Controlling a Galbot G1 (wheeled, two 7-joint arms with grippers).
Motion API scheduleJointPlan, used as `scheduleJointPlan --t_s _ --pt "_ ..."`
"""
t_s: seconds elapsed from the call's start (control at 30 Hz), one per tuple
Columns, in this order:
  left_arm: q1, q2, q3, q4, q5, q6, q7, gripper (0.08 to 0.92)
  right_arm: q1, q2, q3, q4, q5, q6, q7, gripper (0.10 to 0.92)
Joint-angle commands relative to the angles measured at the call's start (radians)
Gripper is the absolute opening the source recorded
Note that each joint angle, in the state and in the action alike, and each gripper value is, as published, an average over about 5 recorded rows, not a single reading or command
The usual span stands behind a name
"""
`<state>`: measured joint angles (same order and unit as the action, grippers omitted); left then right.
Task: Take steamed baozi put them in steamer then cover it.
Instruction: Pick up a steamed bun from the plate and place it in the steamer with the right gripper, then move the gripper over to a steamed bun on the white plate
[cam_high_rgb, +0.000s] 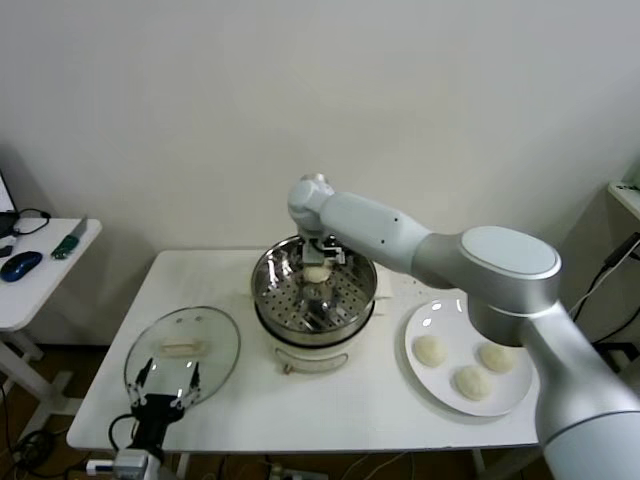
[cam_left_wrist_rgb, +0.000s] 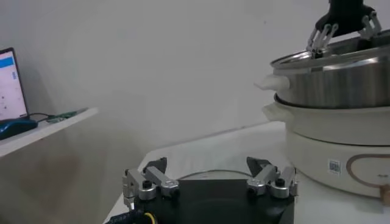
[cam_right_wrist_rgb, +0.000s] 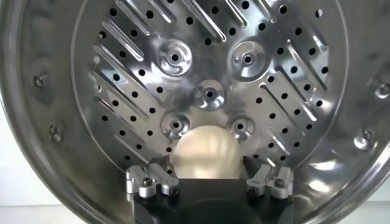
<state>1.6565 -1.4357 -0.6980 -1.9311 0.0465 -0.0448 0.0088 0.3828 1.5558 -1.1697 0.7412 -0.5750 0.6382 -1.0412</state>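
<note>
White bench (cam_high_rgb: 230, 400) fills the lower half of the head view. Steamer (cam_high_rgb: 313, 290) sits centre frame: shiny perforated basket on a cream pot base; in the left wrist view it fills the right side (cam_left_wrist_rgb: 341, 79).

Glass cover (cam_high_rgb: 183, 352) lies flat on the bench at lower left, bar handle up, well apart from the steamer. White plate (cam_high_rgb: 432, 318) is at lower right, just beside the steamer, carrying three buns (cam_high_rgb: 472, 381).

Right arm reaches from the right edge to centre frame. Right end effector (cam_high_rgb: 317, 262) hangs inside the basket near its upper rim. In the right wrist view (cam_right_wrist_rgb: 209, 182) its fingers (cam_right_wrist_rgb: 144, 181) stand spread on either side of the fourth bun (cam_right_wrist_rgb: 205, 153), with visible gaps: released, not gripping. The bun rests on the perforated floor.

Left end effector (cam_high_rgb: 166, 385) sits at the bottom left of the head view, over the near edge of the cover. In the left wrist view (cam_left_wrist_rgb: 210, 182) its fingers stand wide apart, holding nothing.

Side table (cam_high_rgb: 40, 270) at far left holds a blue mouse (cam_high_rgb: 20, 265).
</note>
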Motion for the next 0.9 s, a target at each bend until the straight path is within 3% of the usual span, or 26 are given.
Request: scheduleJointPlan --t_s 0.03,0.23,0.5,0.7,0.9 --pt "0.002 0.001 0.001 -0.003 0.002 0.001 -0.001 0.823 0.015 -0.010 0.015 0.021 0.039 -0.007 -0.021 0.820" --pt "0.004 0.001 0.004 -0.014 0.004 0.005 -0.003 0.823 0.128 -0.116 -0.028 0.153 0.197 -0.066 -0.050 0.823" --pt "0.005 0.001 0.014 -0.034 0.005 0.015 -0.005 0.823 0.462 -0.422 -0.365 0.499 0.813 -0.576 0.077 0.823" --pt "0.011 -0.007 0.023 -0.046 0.004 0.016 -0.006 0.823 0.539 -0.661 -0.475 0.638 1.079 -0.828 0.036 0.823" --pt "0.013 -0.007 0.028 -0.048 0.001 0.017 -0.006 0.823 0.508 -0.845 -0.530 0.722 1.166 -0.962 0.037 0.823"
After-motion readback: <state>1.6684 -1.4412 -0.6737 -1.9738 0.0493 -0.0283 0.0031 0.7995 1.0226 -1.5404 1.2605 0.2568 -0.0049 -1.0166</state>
